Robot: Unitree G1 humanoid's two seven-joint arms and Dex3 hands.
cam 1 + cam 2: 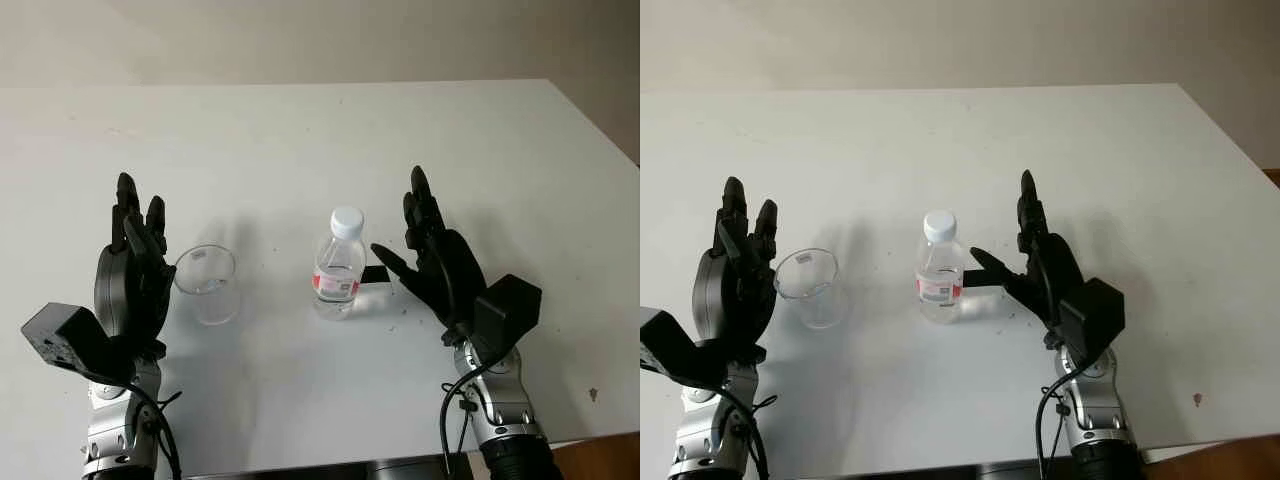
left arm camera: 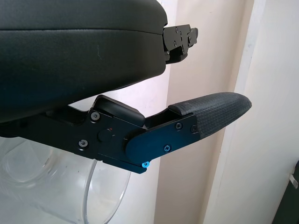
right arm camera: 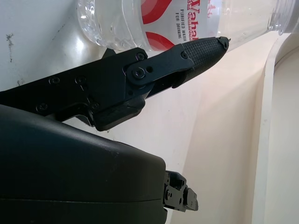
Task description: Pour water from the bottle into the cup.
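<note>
A clear plastic water bottle (image 1: pixel 339 270) with a white cap and red label stands upright near the middle of the white table (image 1: pixel 300 140). Just right of it is my right hand (image 1: pixel 425 255), open, thumb pointing toward the bottle without touching it. The bottle's label (image 3: pixel 187 18) appears close beyond that thumb in the right wrist view. An empty clear cup (image 1: pixel 207 284) stands left of the bottle. My left hand (image 1: pixel 135 260) is open, directly left of the cup and close to it. The cup's rim (image 2: pixel 70 186) lies beside the left thumb in the left wrist view.
The table's right edge (image 1: pixel 600 130) slants away at the far right, with a brown floor beyond it. A small dark speck (image 1: pixel 592 394) marks the table near the front right corner. A pale wall rises behind the table.
</note>
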